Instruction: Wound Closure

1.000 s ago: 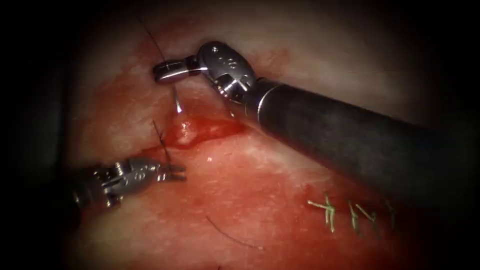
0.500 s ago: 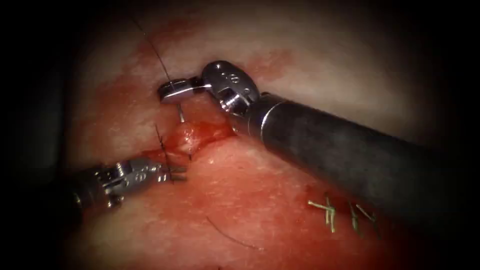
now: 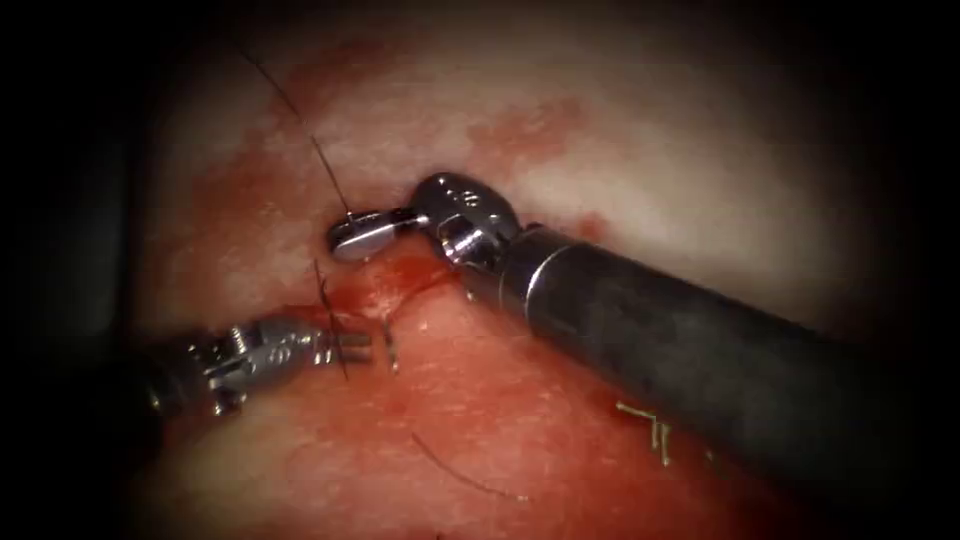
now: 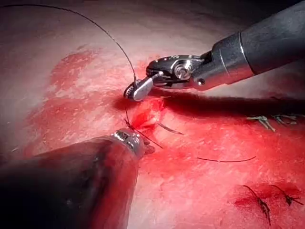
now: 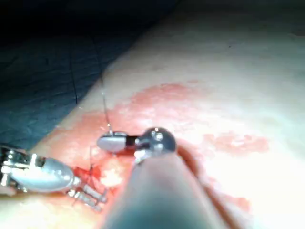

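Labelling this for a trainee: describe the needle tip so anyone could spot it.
Find the cut in the tissue; the right tool, shut on the needle's rear end, presses at its upper edge. Below the cut, beside the left tool, jaws open and empty, the needle tip pokes out of the tissue: a bright sliver, unlike the dark thread beside it.

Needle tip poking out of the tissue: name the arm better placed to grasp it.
Left, probably. The left tool has its jaws open right beside the needle tip and holds nothing. The right tool is shut on the same needle's tail end.
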{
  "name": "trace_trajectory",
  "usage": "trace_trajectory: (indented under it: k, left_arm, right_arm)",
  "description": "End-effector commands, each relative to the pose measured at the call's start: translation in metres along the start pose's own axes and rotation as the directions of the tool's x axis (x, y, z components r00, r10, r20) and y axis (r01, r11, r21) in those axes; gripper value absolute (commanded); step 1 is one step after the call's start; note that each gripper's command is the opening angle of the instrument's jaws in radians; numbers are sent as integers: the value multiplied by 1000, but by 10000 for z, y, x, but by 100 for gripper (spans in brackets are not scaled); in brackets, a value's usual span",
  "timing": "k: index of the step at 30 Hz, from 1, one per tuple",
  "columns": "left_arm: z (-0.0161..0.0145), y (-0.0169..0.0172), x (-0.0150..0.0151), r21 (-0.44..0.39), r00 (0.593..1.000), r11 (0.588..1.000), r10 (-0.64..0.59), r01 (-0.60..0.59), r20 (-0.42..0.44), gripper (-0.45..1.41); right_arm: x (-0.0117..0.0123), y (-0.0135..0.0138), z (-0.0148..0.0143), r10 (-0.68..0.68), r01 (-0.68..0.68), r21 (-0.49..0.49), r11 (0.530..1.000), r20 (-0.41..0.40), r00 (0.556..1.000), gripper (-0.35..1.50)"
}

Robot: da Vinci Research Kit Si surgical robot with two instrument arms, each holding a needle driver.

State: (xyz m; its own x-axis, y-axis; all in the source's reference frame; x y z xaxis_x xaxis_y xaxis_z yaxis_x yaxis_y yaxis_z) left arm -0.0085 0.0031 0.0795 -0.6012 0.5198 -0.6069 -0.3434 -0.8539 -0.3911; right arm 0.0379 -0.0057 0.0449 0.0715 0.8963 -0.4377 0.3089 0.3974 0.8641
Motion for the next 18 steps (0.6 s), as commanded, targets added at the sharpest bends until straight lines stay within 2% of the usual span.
trace_trajectory:
  k: [1,2,6,8,12,14,18]
  left_arm:
    - [8,0,0,-2,1000,1000,0,0,-1,-16]
    - [8,0,0,-2,1000,1000,0,0,0,-16]
    - [8,0,1,-1,1000,1000,-1,1,0,-16]
    - [7,0,2,-2,1000,1000,-2,2,0,-16]
    - [3,-2,9,-4,1000,1000,28,-28,-3,-13]
    - [1,-2,13,1,999,999,52,-52,-14,-8]
    - [0,-1,25,37,990,991,130,-128,-58,7]
  right_arm:
    - [-7,4,6,-4,4,-12,1000,0,1000,-35]
    - [-9,4,5,-5,5,-35,999,-6,1000,-25]
    - [-1,10,-2,-24,22,-92,996,-23,999,76]
    - [7,16,-6,-55,51,-112,992,-27,998,100]
    - [29,30,-18,-198,189,-212,959,-21,980,128]
    - [39,36,-25,-253,243,-250,937,-9,967,132]
    - [58,47,-46,-271,257,-307,916,-2,963,133]
